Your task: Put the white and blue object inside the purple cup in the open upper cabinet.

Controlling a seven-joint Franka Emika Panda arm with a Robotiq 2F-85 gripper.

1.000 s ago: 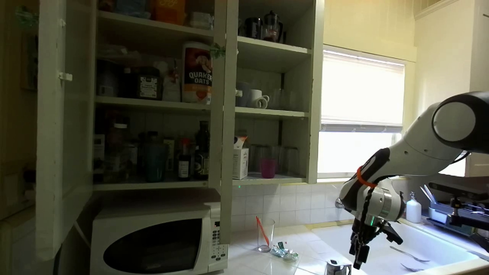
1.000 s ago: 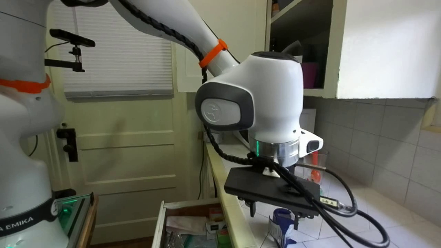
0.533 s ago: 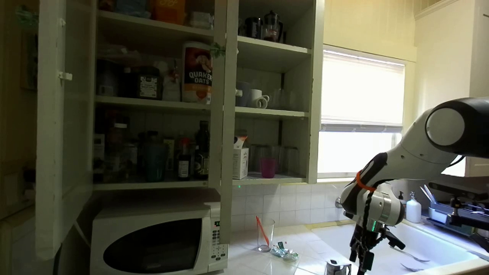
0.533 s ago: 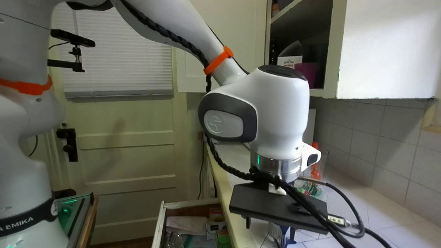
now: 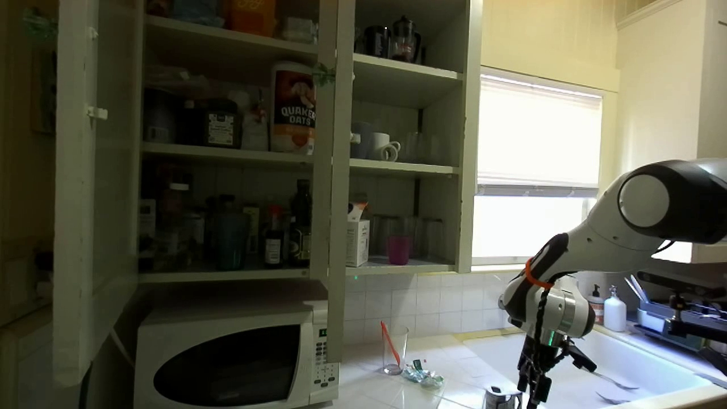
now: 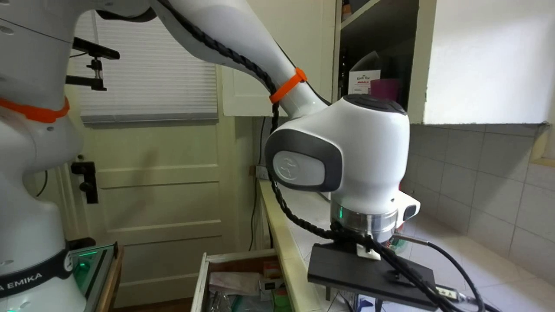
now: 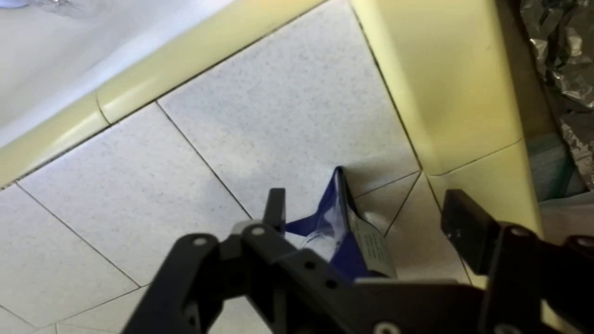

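Observation:
The white and blue object (image 7: 355, 255) looks like a creased packet on the tiled counter. It sits between my open fingers in the wrist view, nearer the left finger, its lower part hidden by the gripper. In an exterior view only a bit of it (image 6: 366, 304) shows under my gripper (image 6: 353, 300). My gripper (image 7: 370, 215) is open, pointing down; I see no contact. It also shows in an exterior view (image 5: 533, 391). The purple cup (image 5: 398, 250) stands on the lowest shelf of the open upper cabinet (image 5: 409, 269); cup (image 6: 385, 89) and cabinet (image 6: 418, 56) show in both exterior views.
A white box (image 5: 357, 243) and clear glasses flank the cup. The sink (image 5: 619, 363) lies beside the counter. A glass with a red stick (image 5: 392, 352), a crumpled wrapper (image 5: 423, 376), a silvery item (image 5: 502, 399) and a microwave (image 5: 238, 352) are there. An open drawer (image 6: 201, 281) is below.
The arm has come down toward the counter and shifted to the right in an exterior view. The gripper stays open. The cup and the cabinet have not moved.

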